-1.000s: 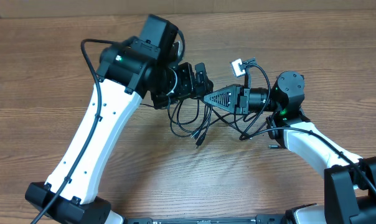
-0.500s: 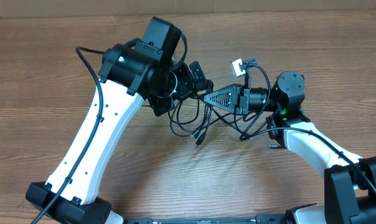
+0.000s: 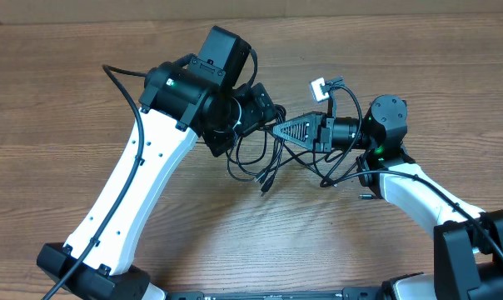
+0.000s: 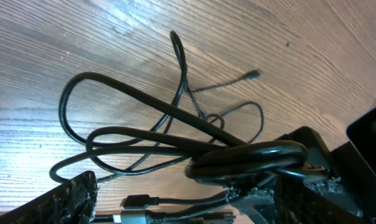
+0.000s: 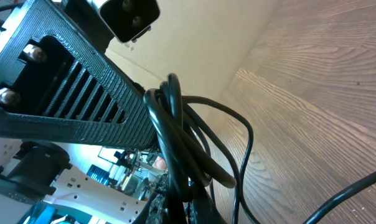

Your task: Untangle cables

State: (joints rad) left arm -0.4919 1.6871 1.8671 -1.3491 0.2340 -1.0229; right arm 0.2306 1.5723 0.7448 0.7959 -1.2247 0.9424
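From overhead, you see the cables [image 3: 268,179] bunched near the middle of the bench [image 3: 85,83], strung between the two arms. Their loops sag onto the wood below the meeting point, and one plug end lies lowest. The right fingers [image 3: 297,132] point left, closed to a narrow tip right at the tangle. The left fingers [image 3: 265,93] sit just above and to the left of that tip, close beside it. A white connector [image 3: 318,88] stands up behind the right wrist, apart from the loops.

At the left wrist, you look down on the cables [image 4: 250,160] from close range. A thick coil of several strands lies against the finger on the picture's right. Wider loops fan out over the bench [image 4: 300,50], and one thin cord runs off to a small plug [image 4: 254,74]. The left fingers [image 4: 73,196] stand wide apart, with strands passing between them and nothing pinched.

At the right wrist, the slotted right fingers [image 5: 63,81] are shut together, with the cables [image 5: 175,149] gathered in a tight black bundle at their tips. You can take that bundle as gripped there. One loop curves away toward the bench [image 5: 312,93]. A black block [image 5: 129,15] with two dark holes shows at the top edge.
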